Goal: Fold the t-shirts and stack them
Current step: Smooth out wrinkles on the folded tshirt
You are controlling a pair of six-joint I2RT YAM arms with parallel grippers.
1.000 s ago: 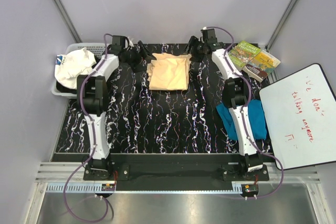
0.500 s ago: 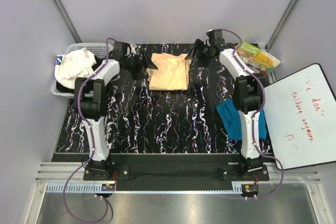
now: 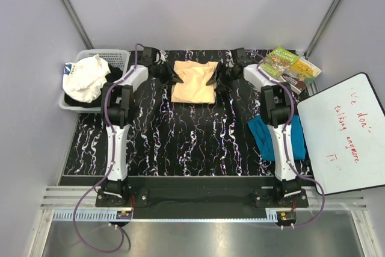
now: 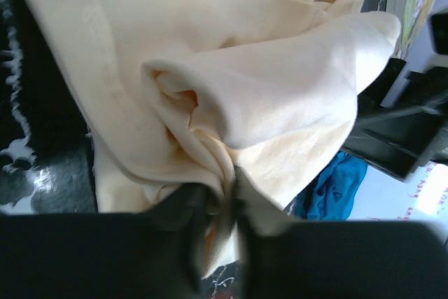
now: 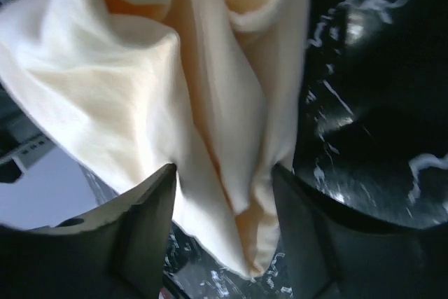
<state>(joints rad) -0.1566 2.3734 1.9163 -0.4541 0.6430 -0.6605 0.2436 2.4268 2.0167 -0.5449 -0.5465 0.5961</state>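
Observation:
The pale peach-yellow t-shirt [image 3: 194, 82] lies partly folded at the far middle of the black marbled mat [image 3: 180, 139]. My left gripper [image 3: 170, 75] is at its far left edge. In the left wrist view this gripper [image 4: 222, 197] is shut on a bunched fold of the peach cloth [image 4: 231, 82]. My right gripper [image 3: 220, 79] is at the shirt's right edge. In the right wrist view its jaws [image 5: 224, 201] stand wide and open, with a hanging fold of peach cloth [image 5: 210, 103] between them. The teal-blue t-shirt [image 3: 260, 138] lies crumpled at the right, partly under the right arm, and also shows as a blue shirt [image 4: 332, 187].
A white basket [image 3: 115, 54] holding a white cloth [image 3: 86, 78] stands at the far left corner of the mat. Books [image 3: 290, 67] lie at the far right corner. A whiteboard [image 3: 341, 133] with red writing leans at the right edge.
Both grippers have moved inward onto the peach shirt's far side edges. The left gripper has gone from open to shut on the cloth, and the shirt's far edge has bunched up.

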